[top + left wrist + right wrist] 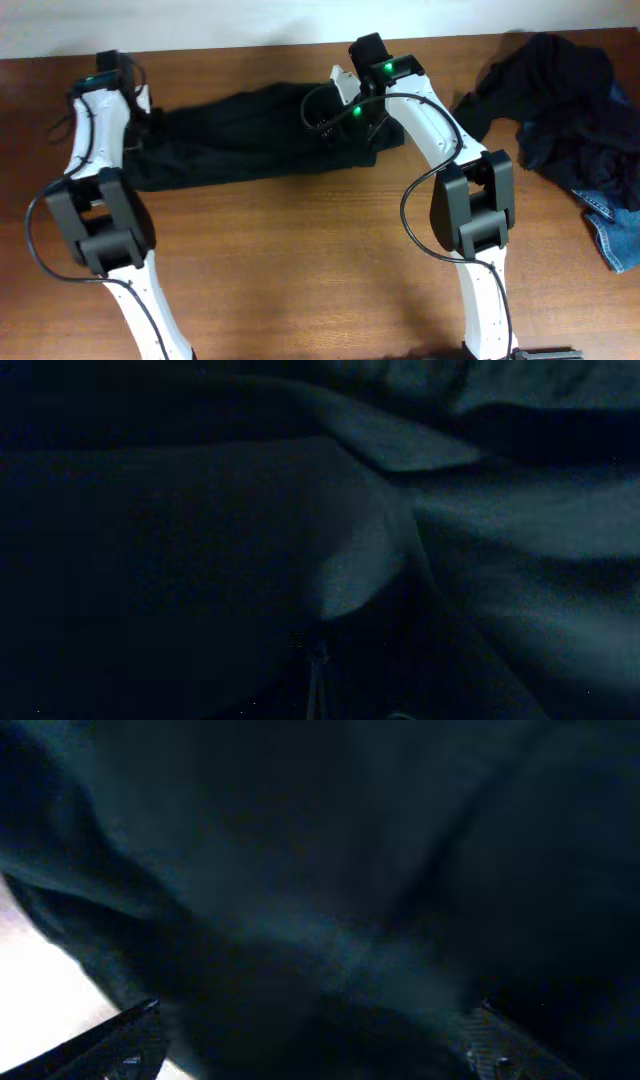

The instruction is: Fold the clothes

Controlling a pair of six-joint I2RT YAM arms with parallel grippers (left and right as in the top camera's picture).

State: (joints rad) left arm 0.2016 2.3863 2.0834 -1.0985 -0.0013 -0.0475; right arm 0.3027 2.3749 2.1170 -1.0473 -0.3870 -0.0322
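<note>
A long black garment (240, 140) lies stretched left to right across the back of the wooden table (300, 270). My left gripper (148, 125) is down on its left end. In the left wrist view dark cloth (200, 530) fills the frame, and the fingers (320, 670) appear closed together on a fold of it. My right gripper (352, 125) is open above the garment's right end. In the right wrist view its fingers (315, 1040) stand wide apart with black fabric (300, 840) bulging between them.
A heap of other dark clothes (560, 90) lies at the back right corner, with blue jeans (615, 225) trailing toward the right edge. Both arm bases stand at the table's front. The table's back edge is just behind the garment.
</note>
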